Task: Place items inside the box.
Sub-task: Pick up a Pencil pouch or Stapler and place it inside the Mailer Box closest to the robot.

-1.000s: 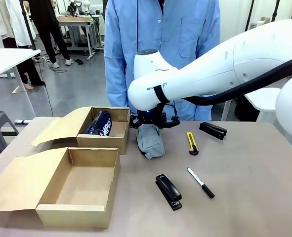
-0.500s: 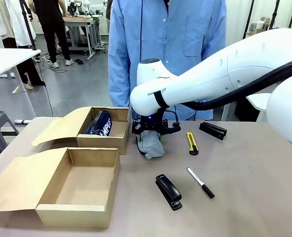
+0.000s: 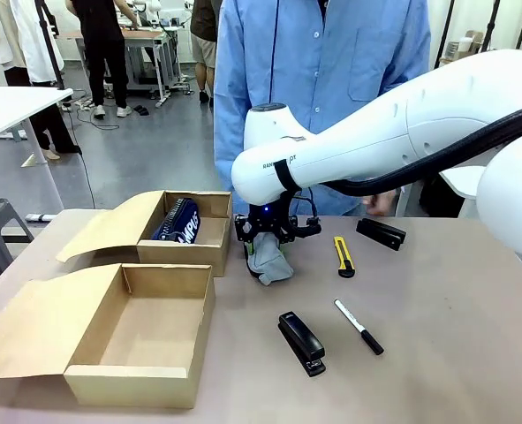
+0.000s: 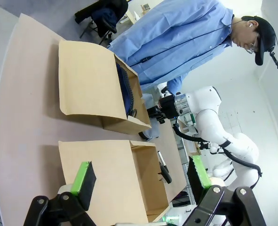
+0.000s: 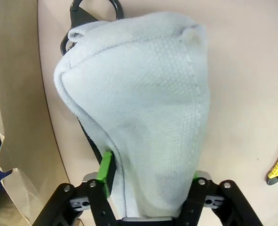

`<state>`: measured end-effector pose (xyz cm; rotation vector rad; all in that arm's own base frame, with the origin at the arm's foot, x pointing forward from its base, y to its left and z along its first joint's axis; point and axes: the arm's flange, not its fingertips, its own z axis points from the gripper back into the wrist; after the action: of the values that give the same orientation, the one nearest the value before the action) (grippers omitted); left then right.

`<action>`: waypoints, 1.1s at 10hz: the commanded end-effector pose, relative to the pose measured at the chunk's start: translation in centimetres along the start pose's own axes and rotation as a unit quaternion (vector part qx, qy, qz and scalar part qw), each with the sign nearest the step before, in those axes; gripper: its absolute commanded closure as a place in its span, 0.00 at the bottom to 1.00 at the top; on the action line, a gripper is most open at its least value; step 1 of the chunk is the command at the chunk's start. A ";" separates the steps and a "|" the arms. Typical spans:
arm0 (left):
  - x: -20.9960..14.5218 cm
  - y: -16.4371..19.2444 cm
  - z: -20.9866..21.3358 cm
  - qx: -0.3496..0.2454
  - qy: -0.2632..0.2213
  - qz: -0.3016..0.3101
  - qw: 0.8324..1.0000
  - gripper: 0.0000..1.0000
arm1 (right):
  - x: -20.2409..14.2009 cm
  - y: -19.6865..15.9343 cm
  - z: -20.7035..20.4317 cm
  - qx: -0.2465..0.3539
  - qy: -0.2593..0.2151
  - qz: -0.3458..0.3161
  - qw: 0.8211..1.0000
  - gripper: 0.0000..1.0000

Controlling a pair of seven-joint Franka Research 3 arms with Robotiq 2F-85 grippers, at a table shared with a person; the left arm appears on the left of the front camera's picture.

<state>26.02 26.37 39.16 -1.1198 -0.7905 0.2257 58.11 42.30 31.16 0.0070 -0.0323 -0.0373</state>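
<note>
The grey pencil pouch (image 3: 268, 262) stands tilted on the table just right of the far box (image 3: 209, 251), its lower end touching the tabletop. My right gripper (image 3: 268, 238) is shut on its upper part. From the right wrist, the pouch (image 5: 139, 108) bulges out between the green pads (image 5: 106, 170). The navy pouch (image 3: 178, 221) lies in the far box. A black stapler (image 3: 301, 343), the marker pen (image 3: 359, 327) and the utility knife (image 3: 344, 256) lie on the table. My left gripper (image 4: 141, 176) hangs open above the near box's flap (image 4: 106, 165).
The near box (image 3: 102, 385) stands open at the front left with a bare floor. A second black stapler (image 3: 381, 232) lies at the back right. A person in a blue coat (image 3: 322, 79) stands at the far edge. The far box's wall (image 5: 11, 94) runs close beside the pouch.
My right gripper has drawn in on the grey pouch, which now looks narrower and more bunched. The person has shifted to the right. Everything else on the table stays put.
</note>
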 end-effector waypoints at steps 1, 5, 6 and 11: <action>0.1 0.0 0.0 -0.009 -0.009 -0.010 1.000 0.00 | -0.4 -0.4 -0.4 0.005 0.004 0.007 1.000 1.00; 0.1 0.0 0.0 -0.009 -0.009 -0.010 1.000 0.00 | -1.5 -0.1 0.9 0.009 0.009 0.003 1.000 1.00; 0.1 0.0 0.0 -0.009 -0.009 -0.010 1.000 0.00 | -2.2 -0.1 1.4 0.000 0.010 0.000 1.000 1.00; 0.1 0.0 0.0 -0.009 -0.009 -0.010 1.000 0.00 | -18.7 -3.2 11.9 0.030 0.024 0.060 0.997 1.00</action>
<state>25.99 26.38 39.22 -1.1192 -0.7923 0.2252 45.42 43.30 39.48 0.0095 0.0410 0.0317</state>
